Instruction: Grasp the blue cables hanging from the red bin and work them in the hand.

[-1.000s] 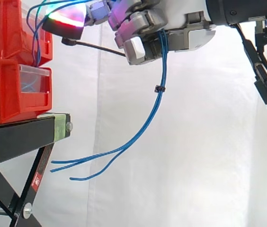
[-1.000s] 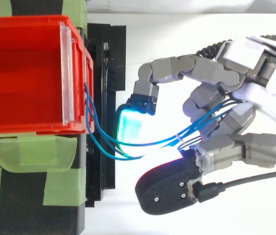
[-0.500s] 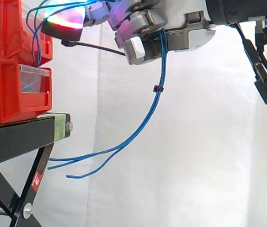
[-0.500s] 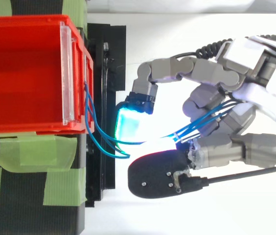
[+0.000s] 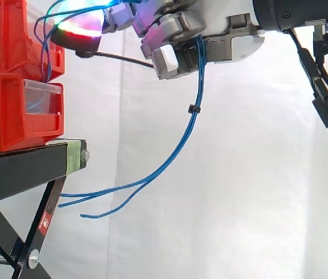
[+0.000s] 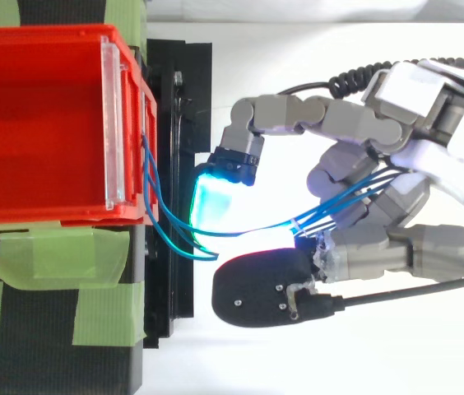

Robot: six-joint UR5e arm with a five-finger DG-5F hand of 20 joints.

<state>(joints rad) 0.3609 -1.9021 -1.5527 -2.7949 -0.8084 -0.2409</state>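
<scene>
Hand (image 5: 228, 36) level at the wrist — fingers (image 6: 335, 169) curled in tight

Glossy red plastic bin (image 6: 43, 123), clear plastic front strip (image 6: 113, 123). Stand (image 5: 18, 168) painted matt black metal. Cables (image 5: 175, 154) smooth blue plastic sheathing. Curtain (image 5: 239, 186) white cloth.

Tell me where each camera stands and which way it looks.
Side view: beside the work, level with the red bins, looking across; the hand and arm enter from the right.
Top view: above, looking down; the hand enters from the right.
Shared: the hand curled round the blue cables, the red bins, the black stand.
</scene>
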